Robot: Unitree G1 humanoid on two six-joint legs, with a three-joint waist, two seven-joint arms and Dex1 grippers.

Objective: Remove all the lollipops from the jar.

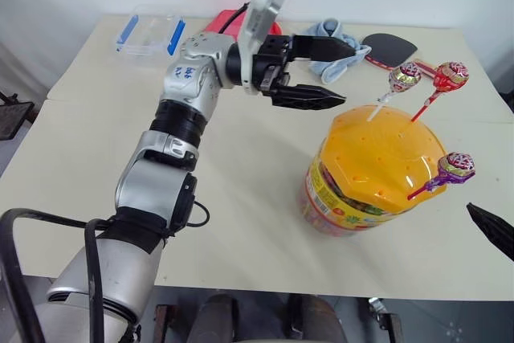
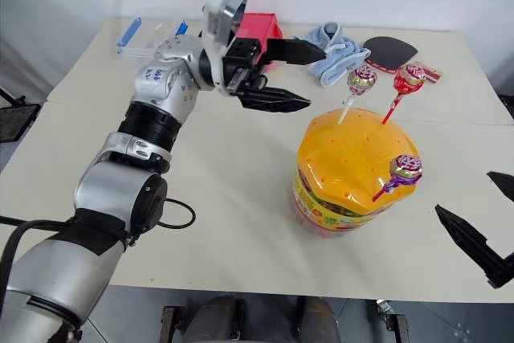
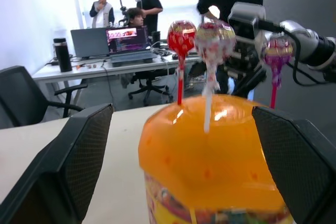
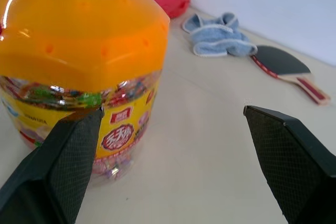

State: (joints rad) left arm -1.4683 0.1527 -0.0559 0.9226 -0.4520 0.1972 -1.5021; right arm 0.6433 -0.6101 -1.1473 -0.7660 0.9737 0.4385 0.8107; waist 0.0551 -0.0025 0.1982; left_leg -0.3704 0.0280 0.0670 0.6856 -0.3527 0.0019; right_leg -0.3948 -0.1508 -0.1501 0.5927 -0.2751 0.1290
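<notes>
- The jar (image 1: 373, 174) stands at the right of centre in the head view, three lollipops (image 1: 405, 78) stuck upright in its orange lid.
- My left gripper (image 1: 317, 74) hovers just up-left of it, fingers apart, holding nothing.
- My right gripper (image 2: 482, 226) waits at the lower right, likewise spread and empty.
- I expect the candies to be light, their sticks thin and bendable; I'd pinch low on a stick.

The jar (image 1: 365, 174), a clear tub with a yellow label and an orange domed lid, stands upright between the left tool (image 1: 321, 74) and right tool (image 2: 482, 222). Three lollipops (image 1: 405, 76) stand in its lid holes: silver-red, red (image 1: 451, 75) and purple (image 1: 456, 166), tilted outward.
</notes>
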